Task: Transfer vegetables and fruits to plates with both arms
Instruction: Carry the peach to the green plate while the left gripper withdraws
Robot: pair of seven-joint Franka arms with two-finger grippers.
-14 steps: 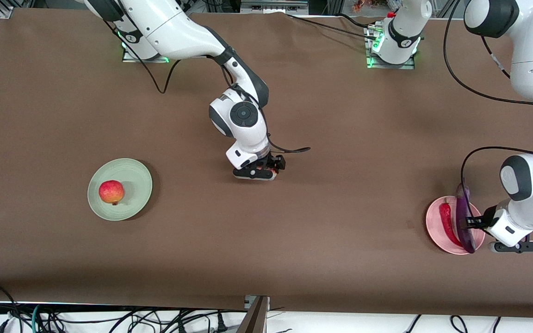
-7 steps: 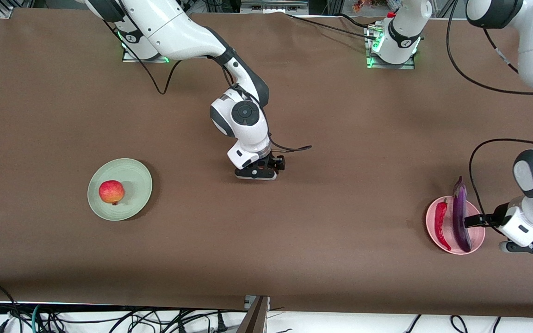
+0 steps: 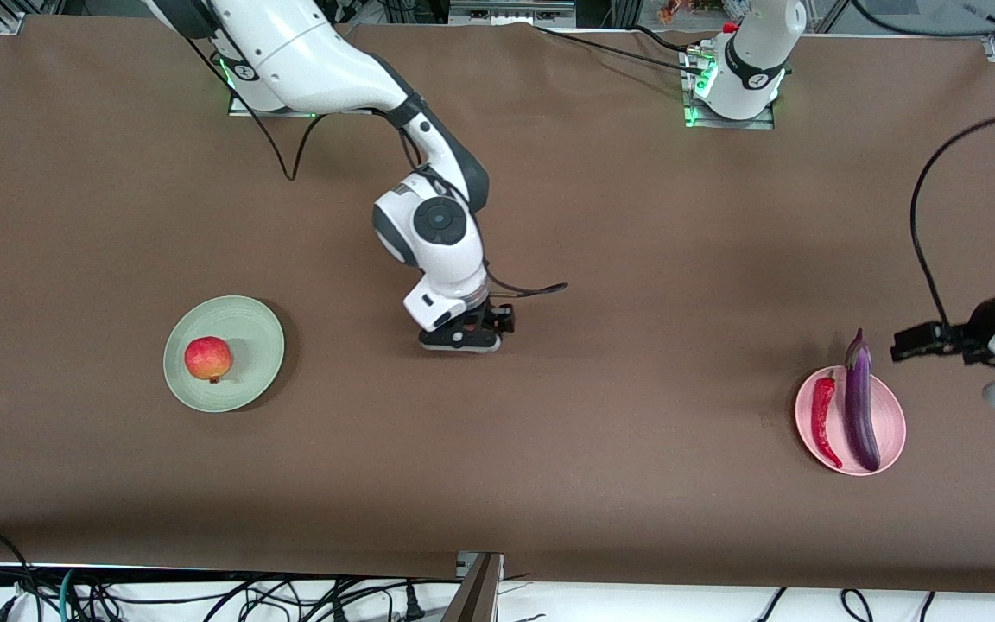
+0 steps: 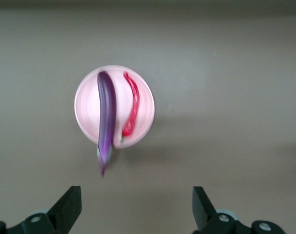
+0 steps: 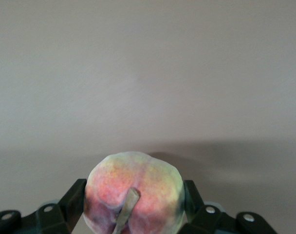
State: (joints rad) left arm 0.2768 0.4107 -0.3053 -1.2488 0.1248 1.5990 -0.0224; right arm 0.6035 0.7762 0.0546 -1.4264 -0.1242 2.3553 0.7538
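Note:
The purple eggplant (image 3: 859, 406) and the red chili pepper (image 3: 826, 417) lie side by side on the pink plate (image 3: 893, 422), also in the left wrist view (image 4: 107, 117). My left gripper (image 3: 916, 340) is open and empty, up beside the plate at the left arm's end. The red pomegranate-like fruit (image 3: 207, 358) sits on the mint green plate (image 3: 256, 341). My right gripper (image 3: 472, 331) is over the middle of the table, shut on the pale yellow-pink peach (image 5: 134, 192), which is hidden under the hand in the front view.
Bare brown tabletop (image 3: 618, 449) lies between the two plates. The arm bases (image 3: 731, 86) stand along the edge farthest from the front camera. Cables hang below the nearest table edge.
My left gripper let go of the eggplant, which settled flat on the pink plate, and rose away toward the table's end. My right gripper shifted slightly toward the green plate with the peach.

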